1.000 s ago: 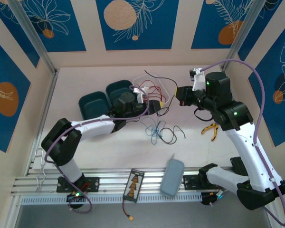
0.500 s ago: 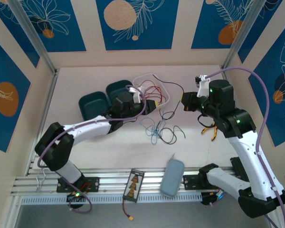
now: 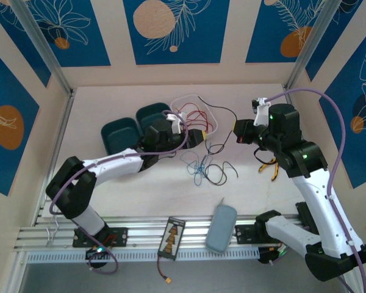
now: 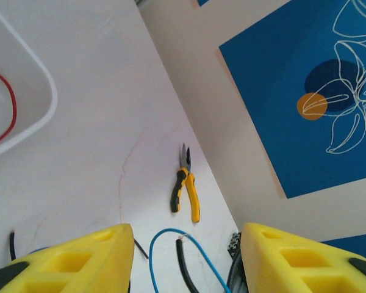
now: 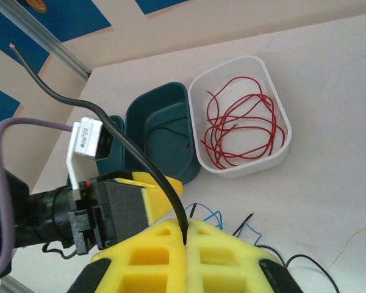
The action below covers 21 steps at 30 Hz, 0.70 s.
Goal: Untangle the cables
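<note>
My right gripper (image 3: 238, 131) (image 5: 186, 235) is shut on a black cable (image 3: 218, 107) (image 5: 147, 163) that arcs up and back over the white tray (image 3: 183, 97) (image 5: 247, 170). Red cables (image 3: 192, 116) (image 5: 244, 125) lie coiled inside that tray. My left gripper (image 3: 194, 135) (image 4: 186, 244) hovers at the tray's near edge, open, with nothing between its yellow fingers. Below it, loose blue cables (image 3: 198, 166) (image 4: 171, 230) and more black ones (image 3: 222, 171) lie tangled on the table.
Two teal trays (image 3: 119, 131) (image 5: 161, 131) stand left of the white one. Yellow-handled pliers (image 3: 269, 166) (image 4: 194, 198) lie by the right wall. A grey case (image 3: 221, 227) and a small circuit board (image 3: 172, 237) rest on the front rail.
The right gripper has pulled the black cable to the right, away from the tray. The left gripper opened wider, staying near the tray.
</note>
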Motion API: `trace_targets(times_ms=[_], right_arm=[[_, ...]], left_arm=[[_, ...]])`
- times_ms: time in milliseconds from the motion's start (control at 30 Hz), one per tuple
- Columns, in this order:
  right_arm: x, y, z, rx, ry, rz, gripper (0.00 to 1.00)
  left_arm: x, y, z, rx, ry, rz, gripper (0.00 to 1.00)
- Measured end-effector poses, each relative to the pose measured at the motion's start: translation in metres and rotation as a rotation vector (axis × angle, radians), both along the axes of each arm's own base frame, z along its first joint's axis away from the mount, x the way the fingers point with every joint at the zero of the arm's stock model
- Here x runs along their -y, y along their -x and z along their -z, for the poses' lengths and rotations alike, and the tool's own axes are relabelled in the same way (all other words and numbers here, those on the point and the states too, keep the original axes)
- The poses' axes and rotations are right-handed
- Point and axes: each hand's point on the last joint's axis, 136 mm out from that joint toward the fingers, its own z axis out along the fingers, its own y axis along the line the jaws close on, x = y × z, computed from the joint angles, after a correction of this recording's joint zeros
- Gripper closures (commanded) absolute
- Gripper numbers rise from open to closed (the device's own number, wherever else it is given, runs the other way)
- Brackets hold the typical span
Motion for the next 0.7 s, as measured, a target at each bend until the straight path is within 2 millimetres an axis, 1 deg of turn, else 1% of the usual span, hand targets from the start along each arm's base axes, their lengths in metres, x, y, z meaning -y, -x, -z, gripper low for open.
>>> trace_targets(times_ms=[133,300,433,533,700], right_arm=[[-0.002,-0.002,0.002,-0.004,-0.006,-0.006,1.00],[-0.005,-0.004,0.003,-0.008,-0.010,-0.016,1.00],[-0.005,-0.004,0.002,-0.007,-0.013,-0.018,1.00],[-0.006,-0.005,0.003,-0.008,-0.012,-0.018,1.00],[-0.005,-0.005,0.011,-0.023,-0.006,-0.017,1.00]], left_arm=[[0.006,0.002,0.017,-0.060,-0.002,0.022,0.52],[0.013,0.004,0.033,-0.135,0.017,0.052,0.64],[0.018,0.005,0.032,-0.151,0.047,0.071,0.70],[0.021,0.005,0.028,-0.158,0.074,0.080,0.81],[0.025,0.004,0.019,-0.147,0.111,0.098,0.94]])
